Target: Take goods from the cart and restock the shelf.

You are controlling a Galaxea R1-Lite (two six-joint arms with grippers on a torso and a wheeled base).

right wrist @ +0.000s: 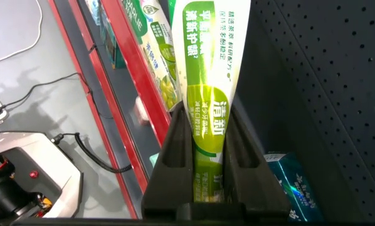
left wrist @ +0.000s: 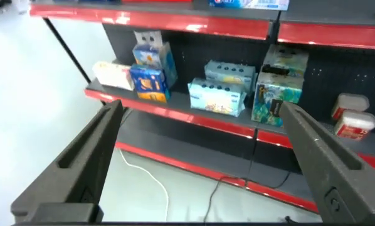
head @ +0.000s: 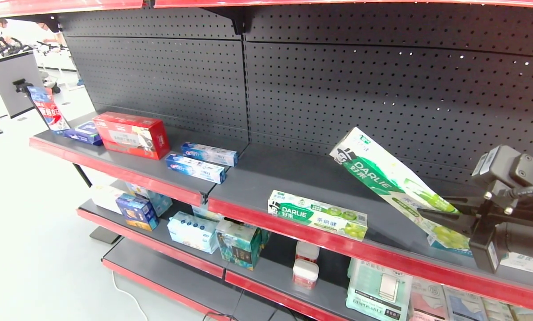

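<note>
My right pincer [head: 444, 220] was shut tight on one end of a green toothpaste box [head: 382, 178]. I think I held it by the end so the long part stuck out free and could go down on the shelf first. The box was tilted, with its far end up high, close to the black back wall [head: 338, 89] full of little holes. It hung over the middle shelf [head: 284, 174], and I could not tell if it touched. A teal box [right wrist: 288, 182] lay on the shelf just beside the pincer, so I had to mind it.

Farther along, near the red front edge, a matching green box [head: 317, 215] lay flat. That looked like the right way to lay mine too, next to it. Past that were two blue boxes [head: 195, 167] and a red box [head: 132, 135].

My left pincer [left wrist: 200, 157] was wide open and held nothing. It hung down low, looking at the lower shelf with the blue packs [left wrist: 219, 94].
</note>
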